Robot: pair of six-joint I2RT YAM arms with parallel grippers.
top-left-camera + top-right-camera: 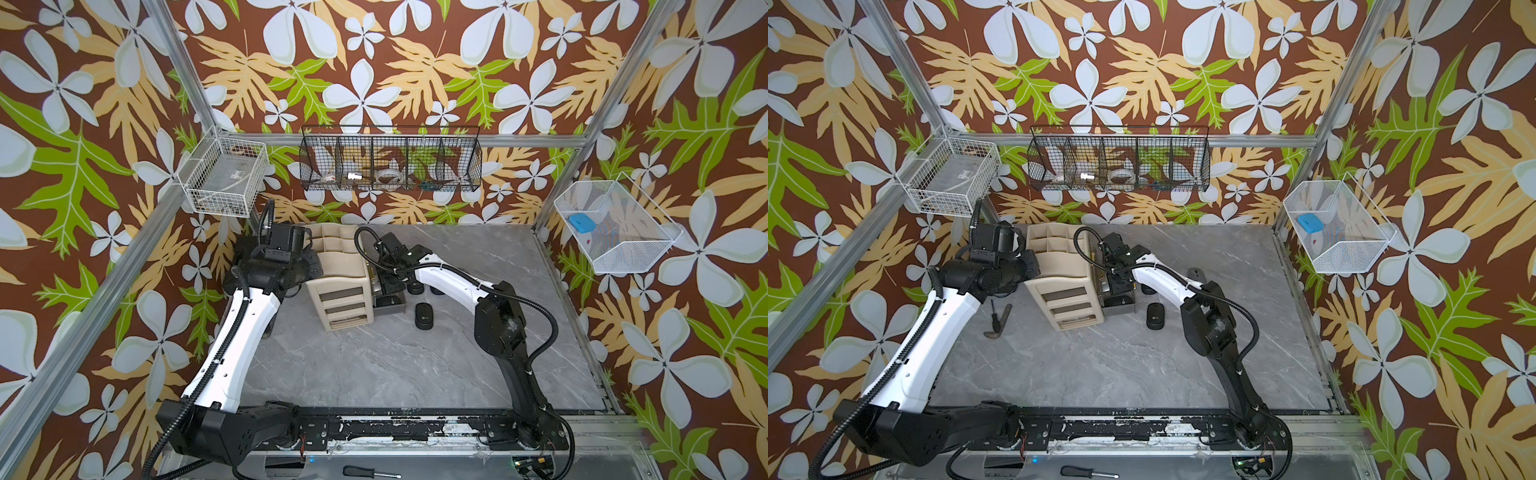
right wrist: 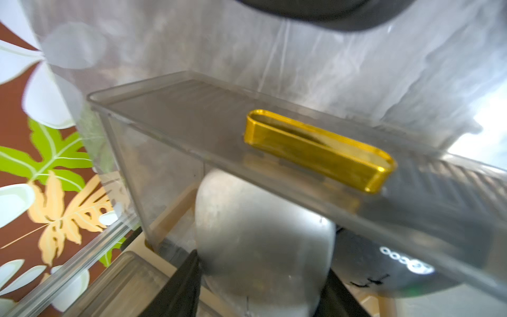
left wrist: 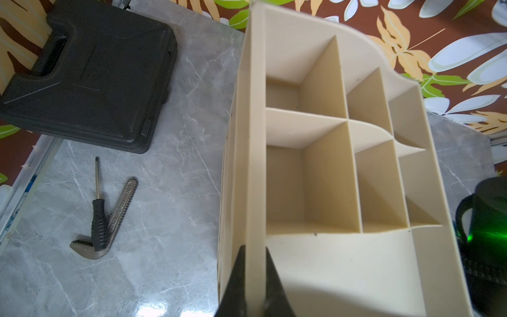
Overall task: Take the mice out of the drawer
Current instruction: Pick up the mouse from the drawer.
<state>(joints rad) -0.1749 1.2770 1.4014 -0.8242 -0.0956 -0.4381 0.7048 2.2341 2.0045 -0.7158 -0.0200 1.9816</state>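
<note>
Silver mouse (image 2: 260, 219) sat grasped lengthwise in the right claw (image 2: 263, 264), inside the drawer (image 2: 164, 115) at the organiser's (image 1: 336, 286) 3 o'clock. Left claw (image 3: 254, 251) clenched the organiser's wall.

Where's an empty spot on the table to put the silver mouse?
Biggest bare patch of table: between the left arm and right arm, nearer than the organizer. Also bare: far right corner. Crowded: beside the drawer, where black mice lie.

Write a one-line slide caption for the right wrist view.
Right gripper clasps a silver mouse inside the clear, gold-handled drawer, a black mouse beside it.
</note>
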